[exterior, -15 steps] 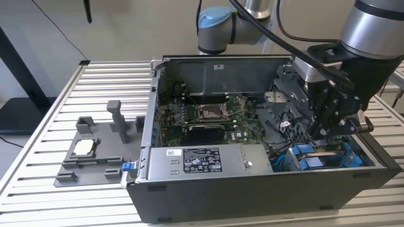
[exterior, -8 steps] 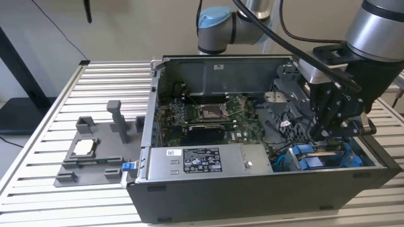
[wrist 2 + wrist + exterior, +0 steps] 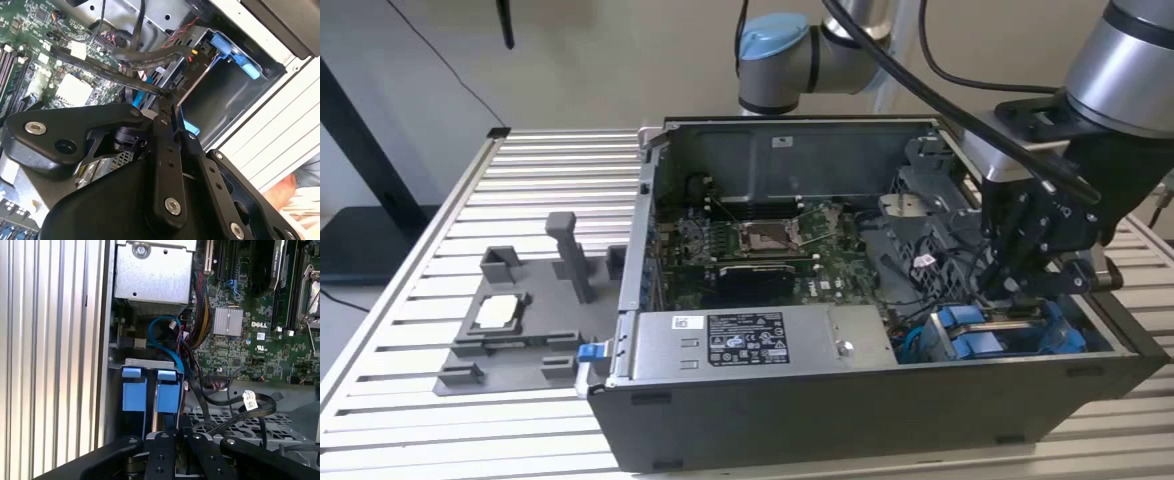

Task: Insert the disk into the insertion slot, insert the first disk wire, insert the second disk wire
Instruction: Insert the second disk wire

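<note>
My gripper [image 3: 1013,300] hangs low inside the dark computer case [image 3: 854,420], at the exterior view's right, over the insertion slot [image 3: 987,335]. The slot is a grey bay with blue plastic tabs [image 3: 134,390]. Between the blue pieces stands a thin silver edge [image 3: 156,410], which looks like the disk on its side. The fingertips [image 3: 167,100] are nearly closed at the bay's edge, most likely on something thin between them; I cannot make out what it is. A blue wire [image 3: 161,332] and flat black wires [image 3: 150,57] loop close to the fingers.
The labelled silver power-supply box [image 3: 747,345] lies along the case's front wall. The green motherboard [image 3: 761,245] fills the case's middle. A grey fixture [image 3: 520,320] with posts stands on the ribbed table [image 3: 440,230] at the exterior view's left.
</note>
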Tool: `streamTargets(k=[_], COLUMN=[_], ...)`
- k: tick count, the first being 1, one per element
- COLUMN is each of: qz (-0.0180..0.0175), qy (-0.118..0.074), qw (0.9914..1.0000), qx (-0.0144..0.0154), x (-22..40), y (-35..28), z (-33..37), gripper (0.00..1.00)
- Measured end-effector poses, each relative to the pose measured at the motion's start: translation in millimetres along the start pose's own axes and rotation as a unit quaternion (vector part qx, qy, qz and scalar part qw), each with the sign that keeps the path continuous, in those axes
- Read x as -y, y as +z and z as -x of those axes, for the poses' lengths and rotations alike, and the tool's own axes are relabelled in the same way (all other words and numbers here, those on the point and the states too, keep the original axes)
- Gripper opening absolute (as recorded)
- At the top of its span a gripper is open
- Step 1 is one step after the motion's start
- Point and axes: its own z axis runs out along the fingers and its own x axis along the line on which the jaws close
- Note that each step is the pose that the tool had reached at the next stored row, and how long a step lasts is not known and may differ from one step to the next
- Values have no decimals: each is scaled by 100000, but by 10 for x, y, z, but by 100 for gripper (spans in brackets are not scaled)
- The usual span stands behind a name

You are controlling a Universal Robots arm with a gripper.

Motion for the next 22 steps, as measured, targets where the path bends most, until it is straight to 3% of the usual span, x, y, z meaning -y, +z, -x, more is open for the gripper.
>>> streamTargets(k=[5, 11, 17, 19, 22], qz=[386, 1103, 1143, 1227, 1909], qy=[64, 132, 139, 148, 202], qw=[99999, 99992, 99991, 99988, 99974], qx=[378, 673, 701, 887, 1211], x=[23, 55, 68, 78, 92], y=[0, -1, 0, 3, 6], z=[-28, -60, -63, -65, -66], gripper=[16, 16, 16, 16, 16])
